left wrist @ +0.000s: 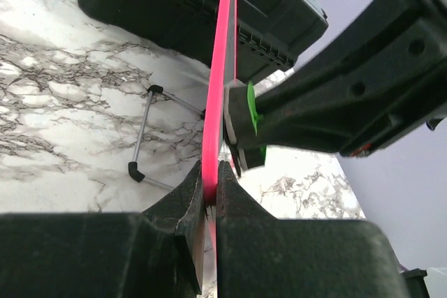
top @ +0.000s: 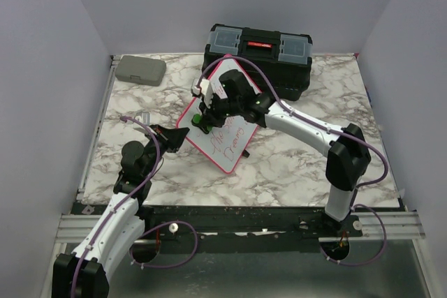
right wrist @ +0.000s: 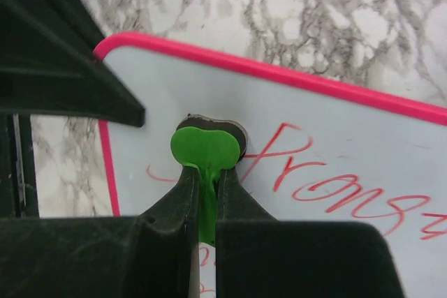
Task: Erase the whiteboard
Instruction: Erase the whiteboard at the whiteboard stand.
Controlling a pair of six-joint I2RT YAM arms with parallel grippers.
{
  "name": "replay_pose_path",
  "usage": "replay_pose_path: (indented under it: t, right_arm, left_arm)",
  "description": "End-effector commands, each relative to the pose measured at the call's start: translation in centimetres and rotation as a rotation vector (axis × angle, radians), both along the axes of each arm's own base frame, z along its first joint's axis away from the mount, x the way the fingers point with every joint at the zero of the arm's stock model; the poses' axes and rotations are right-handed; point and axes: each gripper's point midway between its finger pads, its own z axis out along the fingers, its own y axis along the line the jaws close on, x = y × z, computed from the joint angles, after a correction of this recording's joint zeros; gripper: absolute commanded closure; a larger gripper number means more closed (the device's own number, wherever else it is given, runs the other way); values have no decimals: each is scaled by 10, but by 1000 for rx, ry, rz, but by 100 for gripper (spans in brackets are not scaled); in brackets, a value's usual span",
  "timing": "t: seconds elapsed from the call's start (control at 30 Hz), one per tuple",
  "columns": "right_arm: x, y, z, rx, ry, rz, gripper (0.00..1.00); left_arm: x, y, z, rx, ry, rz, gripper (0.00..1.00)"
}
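Note:
The whiteboard [top: 234, 143], white with a pink frame and red handwriting, lies slanted in the middle of the marble table. My left gripper [top: 177, 136] is shut on its left edge; in the left wrist view the pink frame [left wrist: 220, 68] runs straight into the closed jaws of the left gripper [left wrist: 211, 186]. My right gripper [top: 203, 121] is shut on a small green eraser [right wrist: 206, 148], whose dark pad lies against the whiteboard [right wrist: 321, 123] just left of the red writing [right wrist: 328, 190]. The eraser [left wrist: 251, 113] also shows beside the frame in the left wrist view.
A black toolbox [top: 258, 54] stands right behind the board at the back of the table. A small grey case [top: 140, 69] lies at the back left. The board's wire stand with black feet [left wrist: 143, 137] rests on the table behind the frame. Purple walls enclose three sides.

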Motion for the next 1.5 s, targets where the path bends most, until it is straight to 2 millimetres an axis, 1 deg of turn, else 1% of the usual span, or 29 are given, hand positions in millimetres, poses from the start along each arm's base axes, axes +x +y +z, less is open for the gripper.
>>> replay_pose_path:
  t: [0.0, 0.03, 0.1, 0.17, 0.2, 0.27, 0.33, 0.4, 0.5, 0.53, 0.6, 0.67, 0.73, 0.8, 0.87, 0.93, 1.0, 1.13, 1.23, 1.4, 1.47]
  right_arm:
    - [-61, -20, -74, -180, 133, 234, 99]
    - [-65, -22, -76, -188, 121, 243, 99]
    - [-64, -23, -75, -185, 111, 232, 99]
    - [-58, -22, -73, -183, 92, 201, 99]
    - [-51, -21, -71, -176, 82, 156, 99]
    - [-25, -17, -62, -153, 40, 7, 99]
    - [3, -13, -46, -110, -12, -145, 99]
    - [21, -10, -28, -61, -40, -242, 99]
    - [40, -6, -6, -7, -71, -342, 99]
    - [43, -7, -4, -7, -78, -359, 99]
    - [46, -9, -8, -27, -90, -365, 99]
    - [46, -15, -22, -71, -96, -365, 99]
    - [44, -23, -39, -122, -104, -365, 99]
    - [37, -33, -55, -190, -125, -317, 99]
    - [17, -37, -67, -232, -114, -188, 99]
    - [-4, -39, -71, -238, -90, -78, 99]
    - [-18, -40, -77, -253, -68, -5, 99]
    - [-45, -35, -79, -234, -17, 121, 99]
    - [-58, -27, -80, -228, -6, 181, 99]
    - [-74, -14, -76, -217, 2, 239, 99]
    - [-71, -13, -78, -233, -22, 222, 99]
  left_arm:
    - [-14, -19, 19, 42, -89, -131, 100]
    - [-13, -19, 19, 43, -87, -130, 100]
    - [-13, -19, 19, 42, -87, -129, 100]
    - [-13, -19, 19, 41, -87, -130, 100]
    - [-13, -19, 18, 41, -87, -132, 100]
    - [-13, -19, 18, 42, -86, -133, 100]
    - [-13, -19, 17, 41, -84, -134, 100]
    - [-14, -20, 18, 40, -85, -135, 100]
    - [-14, -20, 18, 40, -85, -138, 100]
    - [-14, -20, 18, 40, -86, -137, 100]
    - [-14, -20, 18, 38, -86, -137, 100]
    - [-14, -20, 18, 37, -86, -137, 100]
    - [-15, -20, 18, 37, -87, -139, 100]
    - [-15, -20, 18, 38, -87, -138, 100]
    - [-14, -20, 18, 39, -89, -138, 100]
    - [-14, -20, 19, 40, -90, -137, 100]
    - [-13, -20, 19, 40, -89, -138, 100]
    - [-13, -21, 19, 37, -87, -139, 100]
    - [-13, -21, 19, 35, -88, -139, 100]
    - [-13, -20, 20, 35, -89, -138, 100]
    - [-14, -20, 20, 35, -89, -139, 100]
